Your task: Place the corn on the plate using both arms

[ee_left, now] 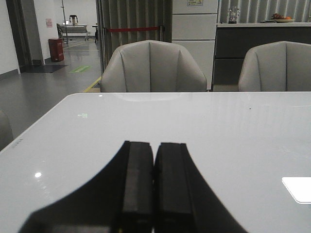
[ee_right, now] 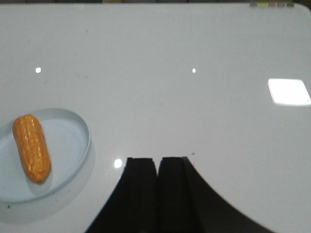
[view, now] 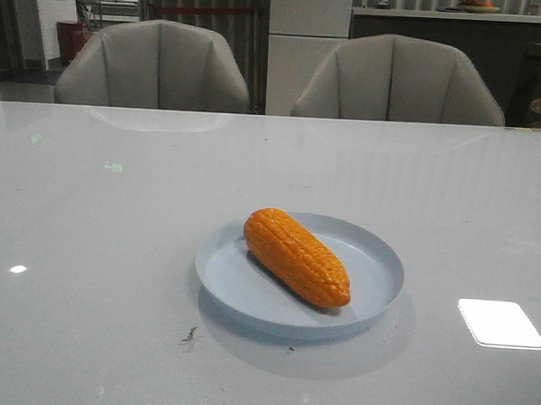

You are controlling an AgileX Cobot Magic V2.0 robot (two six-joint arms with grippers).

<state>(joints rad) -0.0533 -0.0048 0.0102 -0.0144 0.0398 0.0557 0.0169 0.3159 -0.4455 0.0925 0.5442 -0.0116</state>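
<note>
The orange corn (view: 297,256) lies on its side across the pale blue plate (view: 376,262) at the table's middle, its tapered end toward the front right. Both also show in the right wrist view, the corn (ee_right: 31,147) on the plate (ee_right: 73,141), apart from my right gripper (ee_right: 157,160). My right gripper is shut and empty above bare table. My left gripper (ee_left: 154,144) is shut and empty, held over the table and facing the chairs. Neither gripper shows in the front view.
Two grey chairs (view: 155,65) (view: 399,79) stand behind the table's far edge. A bright window reflection (view: 500,323) lies on the glossy white table (view: 87,247) at the front right. A small dark smudge (view: 189,334) sits near the plate's front left.
</note>
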